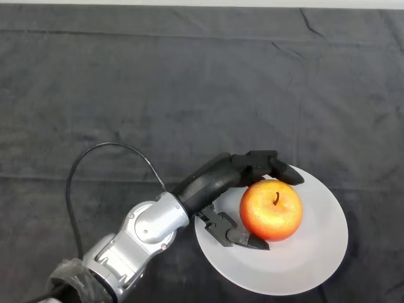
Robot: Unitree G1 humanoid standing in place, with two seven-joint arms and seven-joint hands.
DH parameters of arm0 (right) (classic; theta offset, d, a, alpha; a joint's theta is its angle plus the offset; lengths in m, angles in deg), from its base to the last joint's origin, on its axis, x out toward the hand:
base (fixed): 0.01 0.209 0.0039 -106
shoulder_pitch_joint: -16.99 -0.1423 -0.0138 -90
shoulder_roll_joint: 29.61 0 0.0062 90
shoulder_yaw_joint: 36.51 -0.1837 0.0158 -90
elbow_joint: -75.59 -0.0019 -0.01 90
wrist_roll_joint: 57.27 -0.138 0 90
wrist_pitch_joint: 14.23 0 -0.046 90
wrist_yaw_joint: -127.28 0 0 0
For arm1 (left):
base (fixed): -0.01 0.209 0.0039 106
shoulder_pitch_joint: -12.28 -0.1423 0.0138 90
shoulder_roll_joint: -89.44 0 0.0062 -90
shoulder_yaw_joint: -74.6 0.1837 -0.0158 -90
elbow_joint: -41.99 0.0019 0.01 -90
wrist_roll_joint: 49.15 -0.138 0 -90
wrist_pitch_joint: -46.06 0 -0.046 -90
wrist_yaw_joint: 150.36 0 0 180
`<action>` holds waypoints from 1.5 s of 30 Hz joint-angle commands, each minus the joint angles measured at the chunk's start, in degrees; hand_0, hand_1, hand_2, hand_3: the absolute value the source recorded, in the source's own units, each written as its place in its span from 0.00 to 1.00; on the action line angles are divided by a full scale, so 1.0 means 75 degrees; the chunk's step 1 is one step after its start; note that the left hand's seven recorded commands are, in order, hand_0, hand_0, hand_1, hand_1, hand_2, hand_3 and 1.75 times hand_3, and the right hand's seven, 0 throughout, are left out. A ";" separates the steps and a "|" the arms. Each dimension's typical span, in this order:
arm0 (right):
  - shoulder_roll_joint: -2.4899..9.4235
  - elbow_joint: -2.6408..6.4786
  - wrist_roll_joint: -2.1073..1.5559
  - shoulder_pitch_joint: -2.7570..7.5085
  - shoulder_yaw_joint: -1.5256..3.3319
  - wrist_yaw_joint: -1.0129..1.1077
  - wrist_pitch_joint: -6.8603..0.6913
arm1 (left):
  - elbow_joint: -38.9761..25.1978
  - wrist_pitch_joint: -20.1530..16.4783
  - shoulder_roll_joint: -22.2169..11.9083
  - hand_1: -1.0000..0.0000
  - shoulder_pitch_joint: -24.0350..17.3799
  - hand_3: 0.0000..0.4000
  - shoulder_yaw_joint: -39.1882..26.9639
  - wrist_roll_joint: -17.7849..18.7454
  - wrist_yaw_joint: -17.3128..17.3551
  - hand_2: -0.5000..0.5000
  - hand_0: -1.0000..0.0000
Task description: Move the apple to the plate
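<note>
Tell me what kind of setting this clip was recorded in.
Probably a lab or test bench rather than a home: the table is draped in a plain dark cloth, holding only a white plate and an apple, with the robot's left hand around it.

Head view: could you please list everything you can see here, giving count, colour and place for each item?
apple: one, red and yellow with a dark stem pointing up, resting near the middle of the plate.
plate: one, white and round, at the lower right of the table.
cloth: one, dark grey and creased, covering the table across the whole view.
left arm: one, silver-grey, coming in from the lower left.
left hand: one, black, over the plate's left edge, thumb and fingers cupped round the apple from its left side, tips close against it above and below.
</note>
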 commanded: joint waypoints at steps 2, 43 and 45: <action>-0.0024 -0.0083 -0.0072 0.0345 -0.0098 0.0064 -0.0066 | 0.0355 -0.0178 -0.0246 1.00 0.0233 0.60 0.0445 -0.0251 0.0057 0.20 0.40; -0.0023 -0.0089 -0.0070 0.0351 -0.0102 0.0063 -0.0062 | -0.0314 0.0401 -0.0826 1.00 0.0275 0.00 -0.1393 0.0037 -0.0252 0.50 1.00; -0.0023 -0.0092 -0.0070 0.0352 -0.0103 0.0063 -0.0063 | -0.0242 0.0544 -0.0888 1.00 0.0270 0.00 -0.1546 0.0028 -0.0297 0.50 1.00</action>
